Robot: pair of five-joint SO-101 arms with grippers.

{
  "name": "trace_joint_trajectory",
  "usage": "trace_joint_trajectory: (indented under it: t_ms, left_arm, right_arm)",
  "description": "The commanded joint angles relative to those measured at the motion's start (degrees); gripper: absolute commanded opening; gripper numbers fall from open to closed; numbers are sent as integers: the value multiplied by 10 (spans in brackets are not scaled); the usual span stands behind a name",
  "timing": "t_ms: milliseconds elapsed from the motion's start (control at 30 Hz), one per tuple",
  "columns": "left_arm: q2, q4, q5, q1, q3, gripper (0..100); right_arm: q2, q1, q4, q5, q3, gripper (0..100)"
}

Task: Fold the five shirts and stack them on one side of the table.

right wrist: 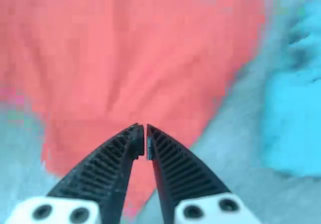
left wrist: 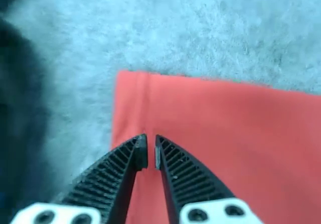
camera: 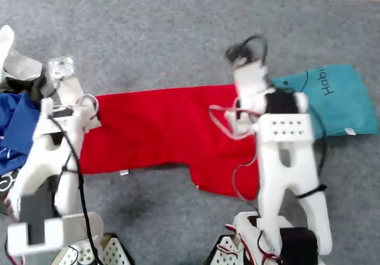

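Left pincer (left wrist: 150, 151) and right pincer (right wrist: 145, 139) hover clenched and empty over the red shirt (camera: 154, 128): light, limp cloth, likely best pinched at corner hems.

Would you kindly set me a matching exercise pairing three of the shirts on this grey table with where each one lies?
Things: 1. red cloth shirt; 2. teal cloth shirt; 3. dark blue cloth shirt.
Places: A. bunched at the high view's left edge; B. folded, at the high view's right side; C. spread flat across the middle.
Pairs: 1-C, 2-B, 3-A.
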Motion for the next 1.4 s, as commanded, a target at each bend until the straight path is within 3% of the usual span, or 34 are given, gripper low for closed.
trace_joint_trajectory:
  t_ms: [0,100,200,367,533,933,1367]
  left_arm:
    - [-116,76,6,-14,-36,61]
    - [-173,55,8,-14,-22,61]
    - [-163,-42,9,-4,28,61]
    - [-75,-195,10,20,95,61]
    - [27,-283,11,-2,84,61]
    - [87,-265,5,5,28,60]
    - [52,-267,6,2,56,29]
  right_arm:
    - [11,13,-75,-2,-60,15]
    - [60,14,-133,-2,-60,15]
    - [136,14,-181,-2,-64,15]
    - [284,41,-273,-2,-95,15]
    - [407,92,-311,-1,-184,15]
    - [561,133,-300,3,-338,15]
    - [434,71,62,3,-407,15]
